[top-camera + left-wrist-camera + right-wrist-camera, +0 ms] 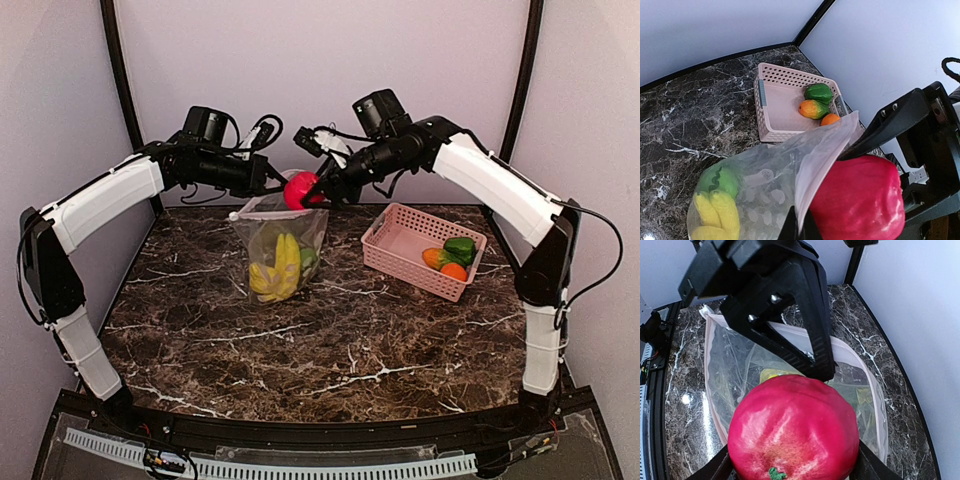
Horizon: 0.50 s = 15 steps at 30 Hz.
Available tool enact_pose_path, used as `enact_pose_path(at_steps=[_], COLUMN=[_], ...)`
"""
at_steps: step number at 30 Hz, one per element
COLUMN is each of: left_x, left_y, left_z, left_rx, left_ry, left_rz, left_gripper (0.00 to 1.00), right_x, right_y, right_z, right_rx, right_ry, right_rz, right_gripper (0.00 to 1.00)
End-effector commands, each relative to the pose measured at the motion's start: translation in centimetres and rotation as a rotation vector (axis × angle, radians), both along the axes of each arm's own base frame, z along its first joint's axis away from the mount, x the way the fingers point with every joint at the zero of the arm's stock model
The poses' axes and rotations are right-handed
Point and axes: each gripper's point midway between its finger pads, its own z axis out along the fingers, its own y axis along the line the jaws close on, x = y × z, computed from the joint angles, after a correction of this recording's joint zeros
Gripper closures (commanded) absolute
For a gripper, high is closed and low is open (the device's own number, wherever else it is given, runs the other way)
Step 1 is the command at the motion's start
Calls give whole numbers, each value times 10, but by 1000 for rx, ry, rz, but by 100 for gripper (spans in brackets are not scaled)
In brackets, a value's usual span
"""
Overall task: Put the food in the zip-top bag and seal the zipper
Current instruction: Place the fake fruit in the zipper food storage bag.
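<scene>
Your R gripper (318, 190) clamps red-pink fruit (298, 190) over open zip-top bag (270, 235), near far edge of surface (350, 340); your L gripper (275, 186) closed, pinching bag rim.

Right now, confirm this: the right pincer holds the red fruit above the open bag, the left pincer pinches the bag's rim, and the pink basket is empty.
Not quite: the pink basket is not empty. The left wrist view shows a green pepper, an orange-and-green piece and an orange in it. The rest stands.
</scene>
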Motion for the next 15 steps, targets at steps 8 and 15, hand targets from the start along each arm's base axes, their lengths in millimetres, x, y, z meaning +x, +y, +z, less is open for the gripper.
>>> enact_pose_path(at_steps=[8, 15], left_x=[-3, 2], left_y=[-3, -5], left_z=[12, 8], left_rx=[-5, -4], left_ry=[-28, -21], left_rz=[-11, -11], left_gripper=[99, 99], right_x=[16, -6], right_y=[-9, -12], right_z=[16, 24], right_rx=[-5, 8], right_ry=[-85, -85], right_rz=[-85, 9], right_gripper=[18, 16])
